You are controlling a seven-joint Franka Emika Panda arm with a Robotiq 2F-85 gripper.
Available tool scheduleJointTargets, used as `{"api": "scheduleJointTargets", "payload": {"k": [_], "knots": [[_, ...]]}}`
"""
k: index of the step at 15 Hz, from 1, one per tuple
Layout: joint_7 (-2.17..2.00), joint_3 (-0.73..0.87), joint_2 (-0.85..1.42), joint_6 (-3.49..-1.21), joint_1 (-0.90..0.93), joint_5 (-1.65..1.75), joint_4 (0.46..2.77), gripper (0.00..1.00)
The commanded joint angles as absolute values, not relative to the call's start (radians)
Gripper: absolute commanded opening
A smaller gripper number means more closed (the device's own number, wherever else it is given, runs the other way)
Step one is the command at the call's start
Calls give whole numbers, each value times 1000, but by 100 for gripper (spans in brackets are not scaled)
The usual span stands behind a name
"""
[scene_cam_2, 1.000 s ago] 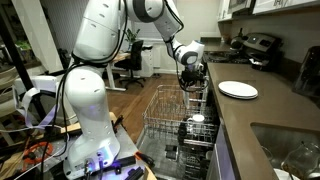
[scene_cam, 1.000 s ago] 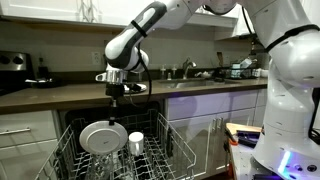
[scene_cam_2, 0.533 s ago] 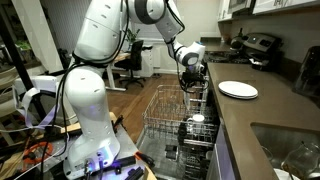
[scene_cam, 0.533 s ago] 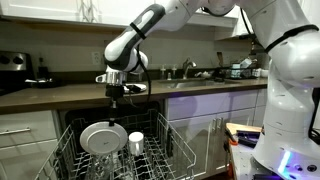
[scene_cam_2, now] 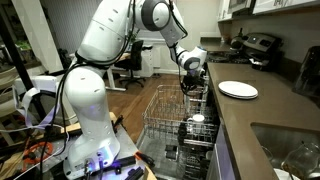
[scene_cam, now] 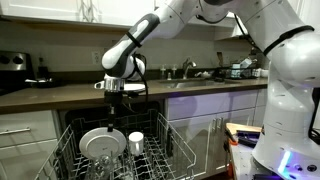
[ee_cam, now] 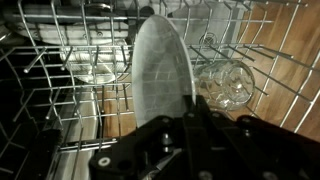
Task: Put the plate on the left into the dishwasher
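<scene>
Grey wire dishwasher rack sits pulled out nearest the camera, and your plate is already in it: on edge between the tines, roughly upright, with a white cup just beside it. The wrist view confirms it: plate seen edge-on in the wires, a clear glass lying next to it. I'd call the placement itself nearly done. What's left, as far as I can judge, is to lower it the rest of the way, then let go and lift clear without clipping the rim or tines; can't tell how firmly the plate sits in its slot, so check that it isn't leaning. Tool hangs directly above the plate, fingers closed on its rim. It points straight down; the forearm runs up and back diagonally from the wrist to a high elbow, and the base stands off to the side of the open door. The opposite angle agrees: tool over the far end of the rack. Further back, a small stack of plates lies flat on the worktop, untouched. Not your target, leave it.
</scene>
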State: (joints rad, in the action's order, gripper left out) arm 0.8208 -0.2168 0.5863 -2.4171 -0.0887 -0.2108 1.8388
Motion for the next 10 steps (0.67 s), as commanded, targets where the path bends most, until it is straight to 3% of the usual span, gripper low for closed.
{"api": "scheduleJointTargets", "payload": {"k": [1, 10], "knots": [[814, -221, 621, -2365, -89, -202, 1774, 4], [804, -215, 689, -2301, -83, -187, 1681, 4]]}}
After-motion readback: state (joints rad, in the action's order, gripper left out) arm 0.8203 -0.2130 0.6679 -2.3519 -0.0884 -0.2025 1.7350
